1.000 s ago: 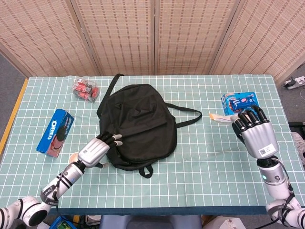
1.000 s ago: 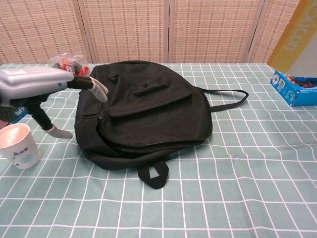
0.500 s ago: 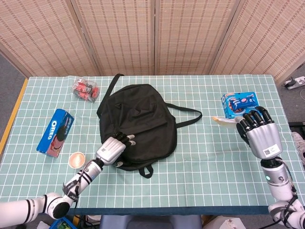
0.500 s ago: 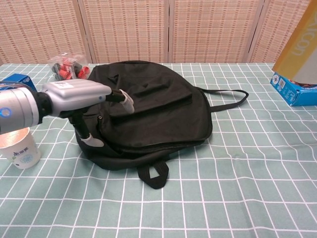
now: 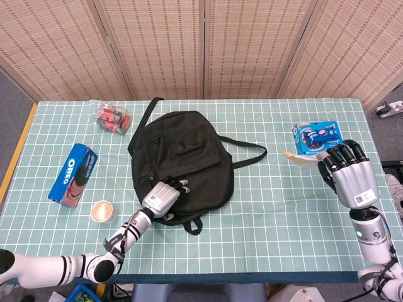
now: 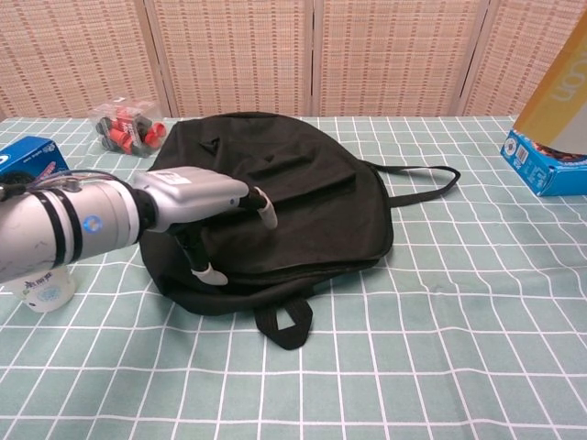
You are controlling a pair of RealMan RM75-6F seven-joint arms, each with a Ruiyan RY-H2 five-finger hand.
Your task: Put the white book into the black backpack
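The black backpack [image 5: 181,163] [image 6: 275,206] lies flat mid-table, its strap trailing right. My left hand [image 5: 165,198] [image 6: 204,198] hovers over its lower-left edge, fingers stretched out across the fabric and thumb hanging down by the zipper seam; it holds nothing. At the right edge of the table, my right hand [image 5: 349,174] holds the white book [image 5: 305,158] upright, seen edge-on in the head view. In the chest view the book [image 6: 561,84] shows as a yellow-and-white slab at the top right corner; the right hand itself is out of that frame.
A blue Oreo box [image 5: 74,174] [image 6: 27,156] and a paper cup [image 5: 102,211] [image 6: 41,289] stand left of the backpack. A packet of red items [image 5: 114,117] [image 6: 131,126] lies at the back left. A blue snack box [image 5: 317,135] [image 6: 546,165] rests near the book.
My left hand has slid right, from beside the cup to over the backpack's lower-left edge. The right hand has drifted slightly right and down with the book.
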